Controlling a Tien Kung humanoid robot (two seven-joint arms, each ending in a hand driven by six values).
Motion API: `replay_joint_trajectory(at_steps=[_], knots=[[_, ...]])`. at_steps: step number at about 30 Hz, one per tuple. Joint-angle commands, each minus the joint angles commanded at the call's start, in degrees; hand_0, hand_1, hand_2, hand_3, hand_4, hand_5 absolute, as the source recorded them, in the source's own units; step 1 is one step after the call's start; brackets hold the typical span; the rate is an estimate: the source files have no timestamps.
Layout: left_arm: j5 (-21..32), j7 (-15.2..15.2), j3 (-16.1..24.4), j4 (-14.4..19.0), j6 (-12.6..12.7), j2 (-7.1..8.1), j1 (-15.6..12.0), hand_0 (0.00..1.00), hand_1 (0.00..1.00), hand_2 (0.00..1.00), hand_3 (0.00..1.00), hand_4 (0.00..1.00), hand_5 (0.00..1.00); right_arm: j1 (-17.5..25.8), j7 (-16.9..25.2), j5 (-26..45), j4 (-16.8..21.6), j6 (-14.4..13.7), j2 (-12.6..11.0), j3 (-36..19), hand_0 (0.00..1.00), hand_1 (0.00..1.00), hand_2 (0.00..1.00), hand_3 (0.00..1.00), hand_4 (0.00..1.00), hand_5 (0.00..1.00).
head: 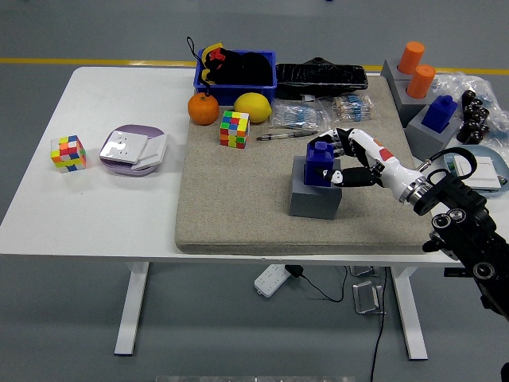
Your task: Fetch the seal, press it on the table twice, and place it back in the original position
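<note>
The blue seal (pixel 320 164) stands upright on a grey block (pixel 315 198) in the middle of the beige mat (pixel 238 199). My right hand (pixel 337 157) reaches in from the right and is shut on the seal: the fingers (pixel 332 140) curl over its top and far side, and the thumb (pixel 339 176) presses on its near right side. The seal's right side is hidden by the hand. My left arm is out of view.
On the mat behind the seal lie a pen (pixel 282 135), a colour cube (pixel 235 129), a lemon (pixel 253 107) and an orange (pixel 203 109). A second blue seal (pixel 439 113) and two orange ones (pixel 416 68) stand at the right. Another cube (pixel 68 153) and a purple plate (pixel 133 150) are at the left.
</note>
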State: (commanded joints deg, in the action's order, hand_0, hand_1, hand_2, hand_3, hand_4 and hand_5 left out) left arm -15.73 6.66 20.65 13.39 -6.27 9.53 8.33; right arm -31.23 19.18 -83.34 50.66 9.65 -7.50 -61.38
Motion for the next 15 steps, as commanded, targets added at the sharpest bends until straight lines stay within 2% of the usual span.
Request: replay_joint_trajectory(at_steps=[2,3,8,9,14,15], knots=[[0.0,0.0,0.0,0.0,0.0,-0.01,0.0,0.815,0.816,0.787,0.836,0.798,0.395,0.0,0.0,0.0,-0.1,0.0,0.0,0.0,0.531,0.473,0.472,0.539,0.669,0.002],[0.0,0.0,0.0,0.0,0.0,-0.01,0.0,0.815,0.816,0.787,0.837,0.8,0.399,0.0,0.0,0.0,-0.1,0.0,0.0,0.0,0.752,0.685,0.64,0.747,0.854,0.002],[0.1,0.0,-0.1,0.0,-0.1,-0.04,0.0,0.815,0.816,0.787,0.837,0.8,0.399,0.0,0.0,0.0,-0.3,0.2,0.0,0.0,0.752,0.685,0.64,0.747,0.854,0.002],[0.1,0.0,-0.1,0.0,-0.1,-0.05,0.0,0.815,0.816,0.787,0.837,0.8,0.397,0.0,0.0,0.0,-0.3,0.2,0.0,0.0,0.792,0.729,0.695,0.782,0.905,0.002],[0.1,0.0,0.0,0.0,-0.1,-0.07,-0.1,0.815,0.816,0.787,0.837,0.8,0.397,0.1,0.2,0.0,-0.3,0.3,0.0,0.1,0.792,0.729,0.695,0.782,0.905,0.002],[0.1,0.0,-0.1,0.0,-0.1,-0.07,0.0,0.815,0.816,0.787,0.837,0.801,0.401,0.1,0.3,0.0,-0.3,0.3,0.0,0.1,0.805,0.776,0.75,0.817,0.951,0.002]])
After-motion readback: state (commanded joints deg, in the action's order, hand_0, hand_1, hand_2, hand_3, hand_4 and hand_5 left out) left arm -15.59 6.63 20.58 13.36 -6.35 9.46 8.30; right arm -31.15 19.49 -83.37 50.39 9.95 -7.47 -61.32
